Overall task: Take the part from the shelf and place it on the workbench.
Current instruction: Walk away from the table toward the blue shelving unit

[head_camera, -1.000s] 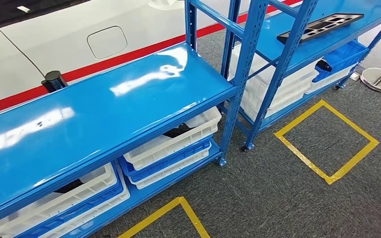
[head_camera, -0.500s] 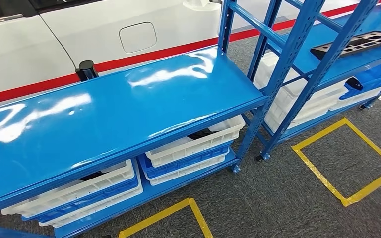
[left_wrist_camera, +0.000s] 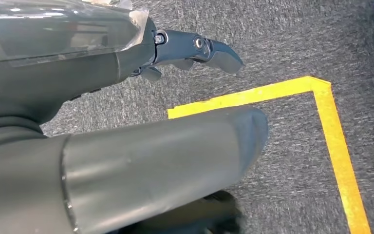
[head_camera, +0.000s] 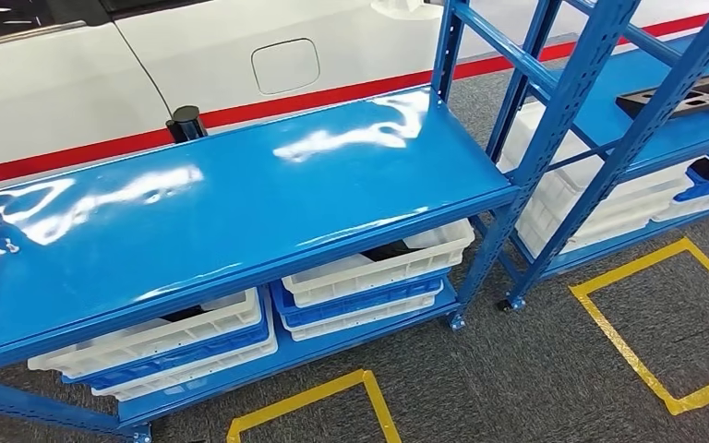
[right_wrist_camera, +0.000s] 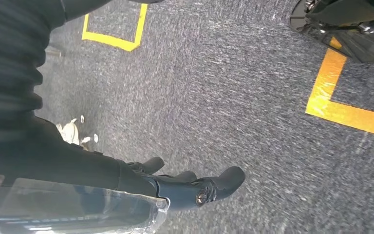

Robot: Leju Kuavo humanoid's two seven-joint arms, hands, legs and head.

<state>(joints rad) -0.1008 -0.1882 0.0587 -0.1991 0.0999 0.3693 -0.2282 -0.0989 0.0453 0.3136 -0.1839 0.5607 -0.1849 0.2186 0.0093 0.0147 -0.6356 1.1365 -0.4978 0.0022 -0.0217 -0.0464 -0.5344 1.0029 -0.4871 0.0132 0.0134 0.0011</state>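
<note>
On the far left of your head view, the glossy blue workbench [head_camera: 240, 203] is stretching across most of the frame, its top catching bright reflections. Behind it you are seeing a white car body [head_camera: 148, 74] with a fuel flap [head_camera: 285, 65] and a red stripe [head_camera: 351, 90] running along its lower edge, and a small black post [head_camera: 186, 122] is standing just behind the bench's back edge. Under the bench top, white and blue trays [head_camera: 369, 277] are sitting stacked on the lower level. On the grey carpet [head_camera: 517, 378] in front, yellow tape [head_camera: 305, 399] is marking out one square below the bench and another further right. To the right, past the blue uprights, the shelf [head_camera: 646, 120] is carrying the part [head_camera: 692, 92], a flat black piece with cut-outs, lying on its upper level well apart from the bench; more white trays are stacked beneath it.

In your wrist views both arms are hanging over the carpet. Your left hand [left_wrist_camera: 141, 112] is holding nothing, its thick thumb and dark fingers [left_wrist_camera: 209, 48] lying apart above a corner of yellow tape. Your right hand [right_wrist_camera: 175, 187] is likewise holding nothing, fingers extended and spread over the carpet, with tape corners showing nearby.
</note>
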